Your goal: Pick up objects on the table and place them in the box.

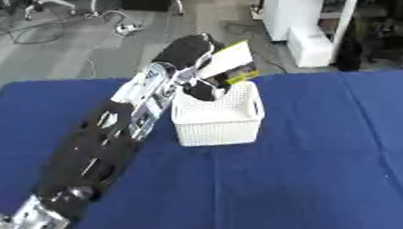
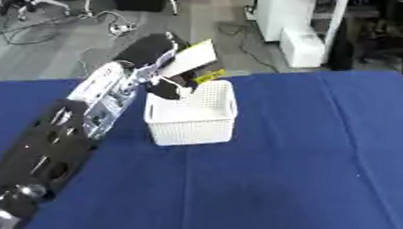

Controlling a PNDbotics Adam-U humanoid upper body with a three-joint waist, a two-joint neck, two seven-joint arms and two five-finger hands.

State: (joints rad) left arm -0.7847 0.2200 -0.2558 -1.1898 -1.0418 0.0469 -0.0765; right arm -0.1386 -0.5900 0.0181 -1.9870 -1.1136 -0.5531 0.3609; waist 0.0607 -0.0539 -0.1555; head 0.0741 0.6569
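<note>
White perforated basket point(image 1: 218, 122) sits mid-table on the blue cloth point(image 1: 306, 183); above its open top the left hand point(image 2: 167, 87) pinches a pale flat packet point(image 1: 229, 59) with a yellow-marked end, tilted. Left arm stretches diagonally from lower left. Wide bare cloth lies right.

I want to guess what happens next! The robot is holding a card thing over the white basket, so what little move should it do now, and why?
Probably lower a bit and let go. The left hand is curled round a pale flat packet with a yellow edge, held tilted right over the white basket on the blue table. It already hangs above the opening, so opening the fingers should drop it inside.
</note>
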